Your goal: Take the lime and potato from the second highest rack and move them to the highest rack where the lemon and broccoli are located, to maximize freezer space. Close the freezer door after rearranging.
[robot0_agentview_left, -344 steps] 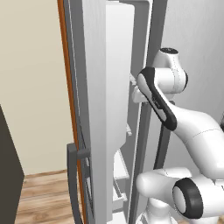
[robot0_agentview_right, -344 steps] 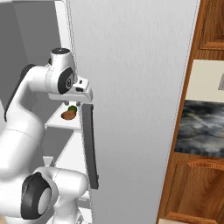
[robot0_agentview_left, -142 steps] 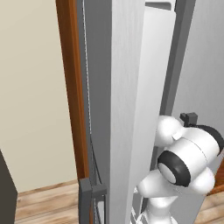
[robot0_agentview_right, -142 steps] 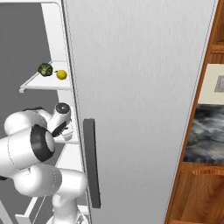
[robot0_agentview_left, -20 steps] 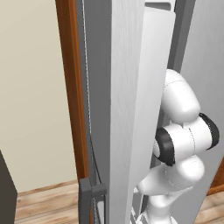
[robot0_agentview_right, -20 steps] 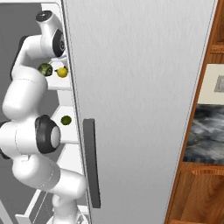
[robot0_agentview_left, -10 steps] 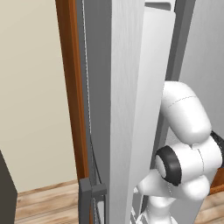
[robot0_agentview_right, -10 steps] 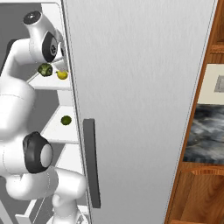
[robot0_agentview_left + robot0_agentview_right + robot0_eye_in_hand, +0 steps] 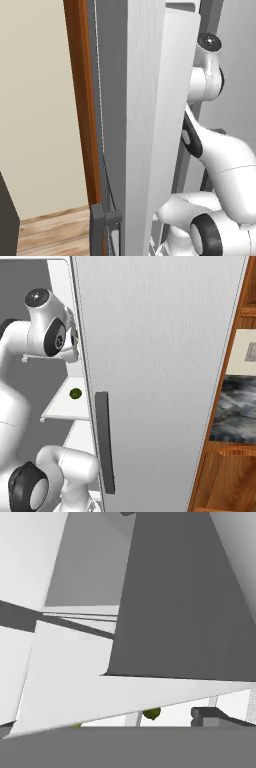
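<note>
The lime (image 9: 75, 393) lies alone on the white second rack (image 9: 60, 411), a small green ball. My wrist (image 9: 50, 336) hangs in front of the top rack (image 9: 30, 357) and covers the lemon and broccoli. The gripper's fingers are hidden behind the edge of the plain door, so what they hold is unclear. No potato is visible. In the hand view a small green round shape (image 9: 151, 713) shows beyond a white shelf edge (image 9: 125, 697). The freezer door (image 9: 145, 125) stands open, seen edge-on, with its dark handle (image 9: 107, 220) low down.
A plain silver door (image 9: 160, 356) with a dark vertical handle (image 9: 104, 441) stands shut just right of the racks, close to my arm. Wooden cabinets (image 9: 225, 456) lie further right. A brown wooden panel (image 9: 82, 100) and a beige wall (image 9: 35, 110) border the open door on the left.
My wrist has come down from the top corner of the freezer and now sits in front of the top rack, hiding the lemon and broccoli. The lime has not moved.
</note>
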